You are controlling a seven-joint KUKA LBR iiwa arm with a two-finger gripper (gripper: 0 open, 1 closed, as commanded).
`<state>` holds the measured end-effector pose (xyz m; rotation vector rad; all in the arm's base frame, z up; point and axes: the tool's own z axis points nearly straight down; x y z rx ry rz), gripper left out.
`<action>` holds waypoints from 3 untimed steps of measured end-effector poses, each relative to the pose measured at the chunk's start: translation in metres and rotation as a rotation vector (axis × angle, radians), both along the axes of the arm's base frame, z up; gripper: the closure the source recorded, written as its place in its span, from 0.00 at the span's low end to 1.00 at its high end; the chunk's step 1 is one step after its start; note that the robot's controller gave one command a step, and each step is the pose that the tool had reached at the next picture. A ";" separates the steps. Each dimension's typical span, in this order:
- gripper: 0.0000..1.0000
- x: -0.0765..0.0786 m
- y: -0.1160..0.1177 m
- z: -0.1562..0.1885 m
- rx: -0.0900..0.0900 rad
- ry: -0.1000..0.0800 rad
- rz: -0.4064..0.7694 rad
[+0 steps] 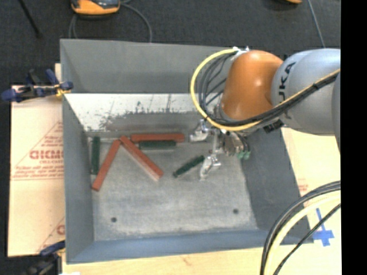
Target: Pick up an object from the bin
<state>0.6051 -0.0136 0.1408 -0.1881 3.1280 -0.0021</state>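
Observation:
My gripper [205,150] hangs over the right half of the bin floor, below the orange wrist cover. It is open, with one fingertip [200,133] toward the back wall and the other [209,167] nearer the front. A short dark green stick [188,167] lies slanted on the floor, its right end touching or just beside the nearer fingertip. It is not between the fingers. A second dark green stick [156,145] lies flat to the left of the gripper. A red-brown stick [158,137] lies just behind it.
Further left lie two more red-brown sticks [141,158] [106,165] forming a V, and a dark green stick [94,155] lies along the left wall. The arm enters from the right above the bin's right wall. Bare floor stretches along the front.

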 end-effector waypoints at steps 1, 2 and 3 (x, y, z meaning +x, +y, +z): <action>0.00 0.004 -0.005 -0.051 -0.002 0.003 0.324; 0.00 0.017 -0.003 -0.065 -0.001 0.009 0.335; 0.00 0.015 -0.003 -0.064 -0.003 0.001 0.352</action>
